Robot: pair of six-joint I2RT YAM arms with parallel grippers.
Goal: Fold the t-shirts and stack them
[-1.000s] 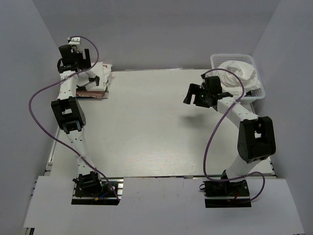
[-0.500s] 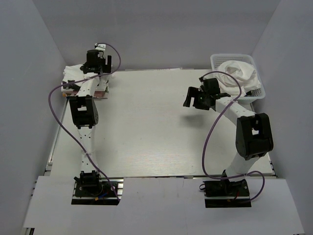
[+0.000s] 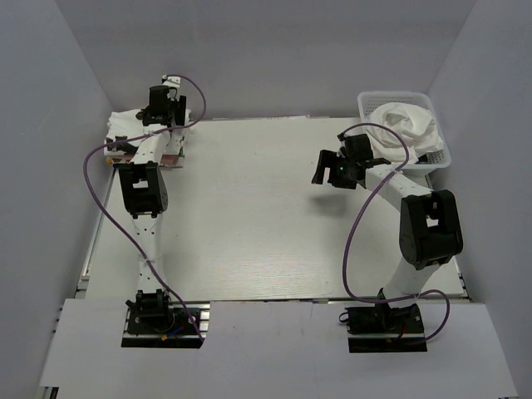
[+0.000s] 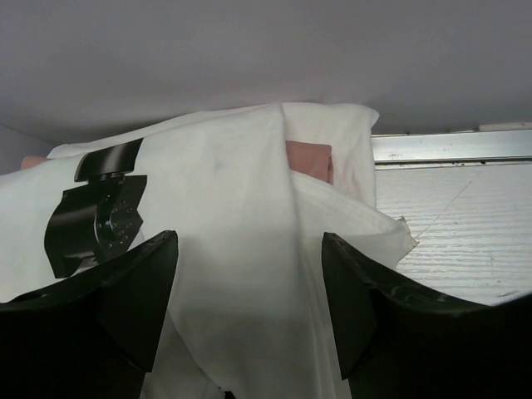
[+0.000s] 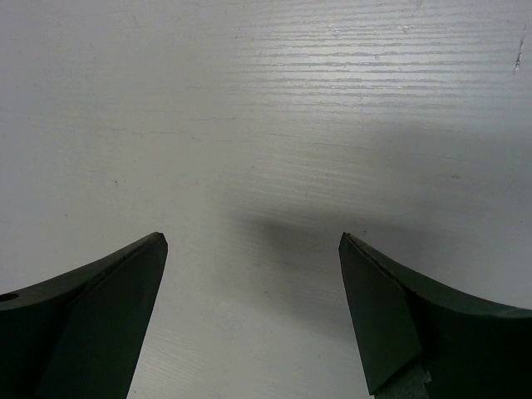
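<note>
Over the last second my left gripper [image 3: 163, 110] has swung across to the right side of the pile of folded shirts [image 3: 125, 129] at the far-left corner of the table [image 3: 249, 216], and in the last half second it has barely shifted. I read that as a shirt set down and let go, but this part of the stack is not done yet. From the left wrist the jaws stand wide apart with nothing pinched. The pile lies just beyond and under the fingers, its top layer creased, with a dark print [image 4: 96, 216] toward its left. My right gripper [image 3: 329, 169] has hardly moved. It hangs spread and empty over bare table right of the middle, and its wrist view shows only the tabletop. The crumpled shirts [image 3: 407, 125] I still have to fold sit in the basket [image 3: 397, 94] at the far-right corner, near that gripper but apart from it; I judge the next grasp comes at the pile's right side, with my left gripper.
</note>
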